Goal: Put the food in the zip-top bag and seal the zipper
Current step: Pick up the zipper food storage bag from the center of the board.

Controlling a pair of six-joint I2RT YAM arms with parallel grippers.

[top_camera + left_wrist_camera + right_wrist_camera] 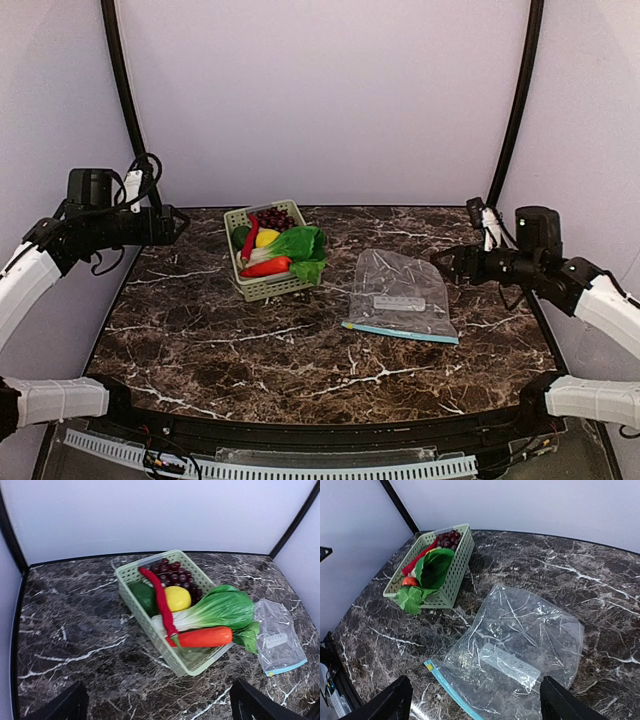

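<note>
Toy produce (288, 246) sat heaped in a pale green slotted plastic basket (270, 290) on the dark marbled worktop (250, 350), seen from above; a clear crinkly zip-top bag (400, 285) lay flat to its right, apart. Left pincer (183, 222) and right pincer (436, 262) hung aside, holding nothing, pale walls (320, 100) behind. Left wrist view: red chilli (161, 597), yellow lemon (178, 598), purple grapes (175, 572) and leafy bok choy (220, 610) in the basket, fingers (65, 707) spread. Right wrist view: fingers (390, 705) spread above the bag, its light blue zipper (447, 686) at the near edge.

A pale green slotted basket (270, 290) sits on the dark marbled table (300, 360), white walls (320, 100) behind.
</note>
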